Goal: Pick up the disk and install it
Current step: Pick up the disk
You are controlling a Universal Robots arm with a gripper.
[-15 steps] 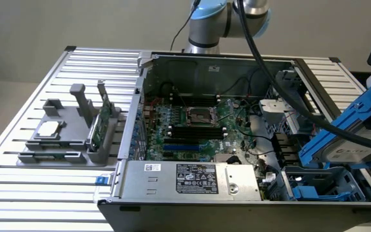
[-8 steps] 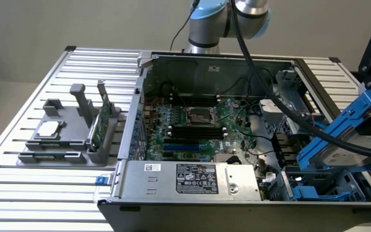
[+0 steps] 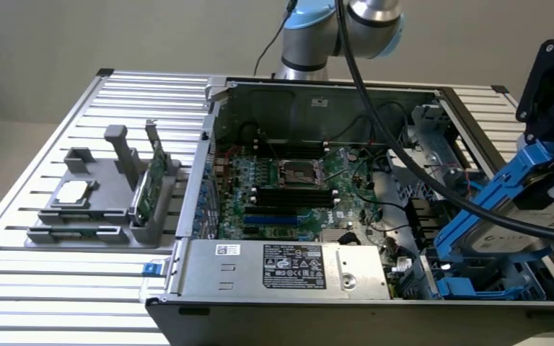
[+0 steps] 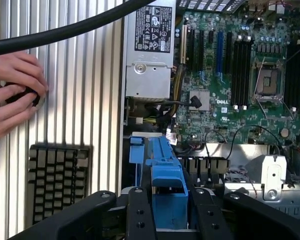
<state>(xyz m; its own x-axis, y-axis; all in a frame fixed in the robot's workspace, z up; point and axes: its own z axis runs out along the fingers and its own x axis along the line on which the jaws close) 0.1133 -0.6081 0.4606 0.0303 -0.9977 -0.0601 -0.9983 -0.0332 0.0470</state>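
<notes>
Our fingers [image 4: 140,217] are clamped on the disk [image 3: 508,241], which we hold tilted, long axis slanting down toward the bay [image 3: 469,288] just beneath.

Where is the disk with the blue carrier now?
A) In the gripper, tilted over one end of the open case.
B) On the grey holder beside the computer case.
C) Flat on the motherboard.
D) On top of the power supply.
A: the gripper has its jaws closed on the disk, which hangs tilted over the drive bay at the exterior view's right end of the computer case.
</notes>
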